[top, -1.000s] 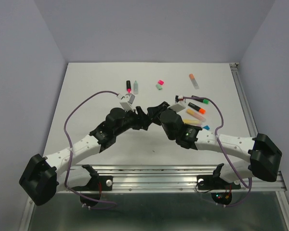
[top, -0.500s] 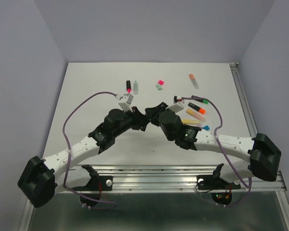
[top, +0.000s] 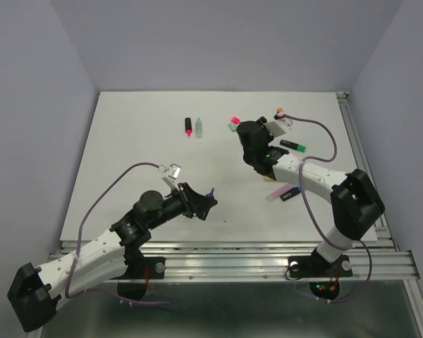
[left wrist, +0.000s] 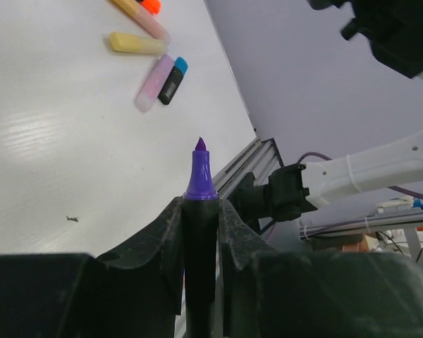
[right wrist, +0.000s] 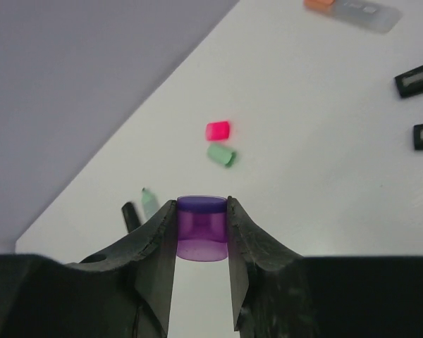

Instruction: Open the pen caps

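My left gripper (top: pixel 203 201) is shut on a black-barrelled pen (left wrist: pixel 199 232) whose bare purple tip (left wrist: pixel 200 167) points out past the fingers, held above the near middle of the table. Toward the back, my right gripper (top: pixel 242 131) is shut on a translucent purple pen cap (right wrist: pixel 202 227), well above the table. A pink cap (right wrist: pixel 218 130) and a green cap (right wrist: pixel 222 155) lie loose just beyond it. An uncapped black pen with a pink tip (top: pixel 188 127) and a pale green pen (top: pixel 198 127) lie side by side farther left.
To the right lie a clear pen with an orange end (right wrist: pixel 352 10), a black pen with a green cap (top: pixel 294 146), a yellow pen (left wrist: pixel 137 44), a pink pen (left wrist: pixel 155 83) and a black pen with a blue end (left wrist: pixel 173 79). The table's metal rail (top: pixel 268 248) runs along the near edge.
The two grippers, which met at the table's middle, have pulled apart. The left drew back near-left with the purple-tipped pen; the right swung to the back with the purple cap.
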Robot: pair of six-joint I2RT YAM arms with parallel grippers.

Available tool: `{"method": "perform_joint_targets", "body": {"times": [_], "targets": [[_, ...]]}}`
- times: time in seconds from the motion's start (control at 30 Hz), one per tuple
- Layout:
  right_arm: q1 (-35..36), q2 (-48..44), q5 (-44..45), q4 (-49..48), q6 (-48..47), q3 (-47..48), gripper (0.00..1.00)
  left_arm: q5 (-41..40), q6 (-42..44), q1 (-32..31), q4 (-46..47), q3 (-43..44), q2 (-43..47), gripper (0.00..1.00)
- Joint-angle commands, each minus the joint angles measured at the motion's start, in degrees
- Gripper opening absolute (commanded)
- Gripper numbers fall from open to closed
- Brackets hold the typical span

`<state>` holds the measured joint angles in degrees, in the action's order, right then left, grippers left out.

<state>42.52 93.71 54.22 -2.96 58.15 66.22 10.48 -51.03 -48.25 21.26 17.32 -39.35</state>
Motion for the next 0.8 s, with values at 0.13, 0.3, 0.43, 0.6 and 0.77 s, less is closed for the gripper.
{"method": "perform_joint_targets", "body": {"times": [0.13, 0.3, 0.43, 0.6, 0.77], "targets": [[-2.97, -2.47, -8.33, -10.75, -9.02, -3.28, 0.01, -3.53, -2.59, -0.35, -5.25, 1.3, 2.18, 0.0], [-2.97, -8.44, -11.23, -8.56, -10.51, -9.59, 0.01, -13.72, 0.39, -0.35, -12.01, 7.45, -5.36, 0.0], [-2.97, -14.24, -14.22, -7.23, -11.21, -15.92, 0.01, -18.73, 4.08, 0.7, -16.5, 14.83, -12.65, 0.0], [-3.06, -19.09, -15.54, -4.95, -13.93, -20.07, 0.01, -19.54, 7.25, 3.94, -17.38, 22.13, -21.88, 0.0], [-3.41, -16.82, -23.44, -8.11, -22.1, -19.29, 0.01, -15.42, 8.22, 10.96, -18.09, 25.48, -26.65, 0.0]]}}
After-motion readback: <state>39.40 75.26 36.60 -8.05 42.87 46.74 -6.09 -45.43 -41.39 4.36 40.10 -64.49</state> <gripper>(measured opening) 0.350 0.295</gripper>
